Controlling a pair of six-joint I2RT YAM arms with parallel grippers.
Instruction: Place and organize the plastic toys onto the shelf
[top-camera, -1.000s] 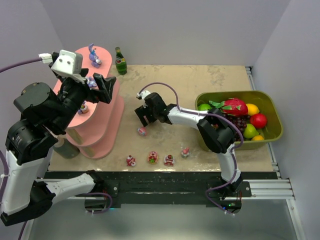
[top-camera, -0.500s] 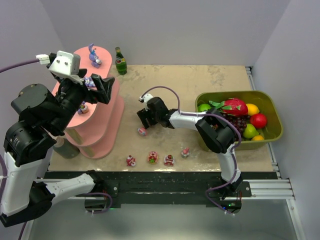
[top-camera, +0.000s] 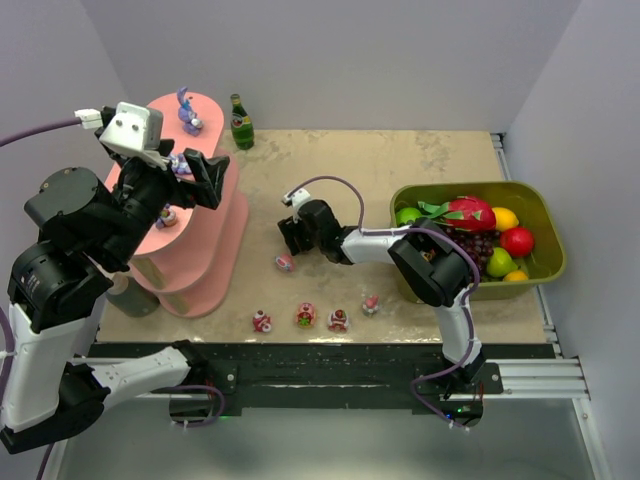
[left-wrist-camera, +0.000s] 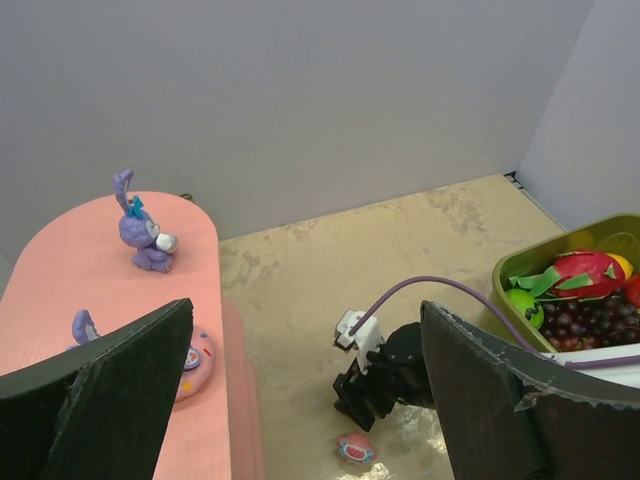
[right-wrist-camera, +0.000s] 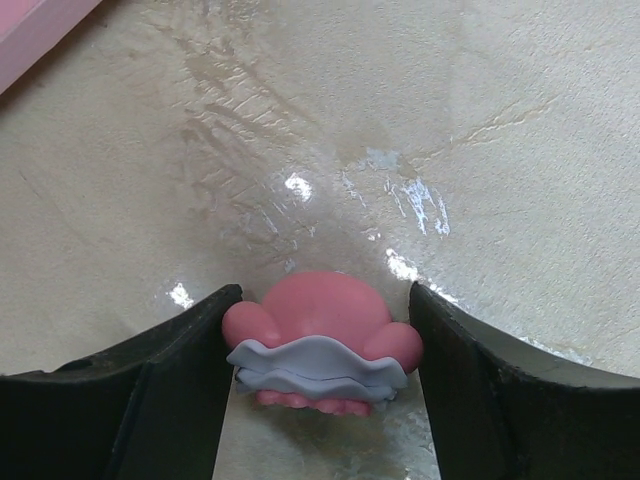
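Beige tabletop (top-camera: 400, 170): right gripper (right-wrist-camera: 322, 297) has jaws flanking a pink toy (right-wrist-camera: 318, 335) lying there (touching or gripping, can't tell); left gripper (left-wrist-camera: 305, 310) gapes wide above the shelf (left-wrist-camera: 60, 250).

A salmon-pink shelf (top-camera: 215, 240) carries a purple bunny-eared toy (top-camera: 188, 113) with a teal bow, above a mottled beige table (top-camera: 400, 170). Another toy (right-wrist-camera: 320, 320) is rosy pink, banded by a pale lavender frill. The bottle (top-camera: 241, 122) is dark green with a red and white label. The olive-green tub (top-camera: 547, 225) holds a magenta dragon fruit (top-camera: 470, 212) with green leaves, dark purple grapes (top-camera: 480, 245), a yellow lemon (top-camera: 506, 218) and a red apple (top-camera: 517, 241).
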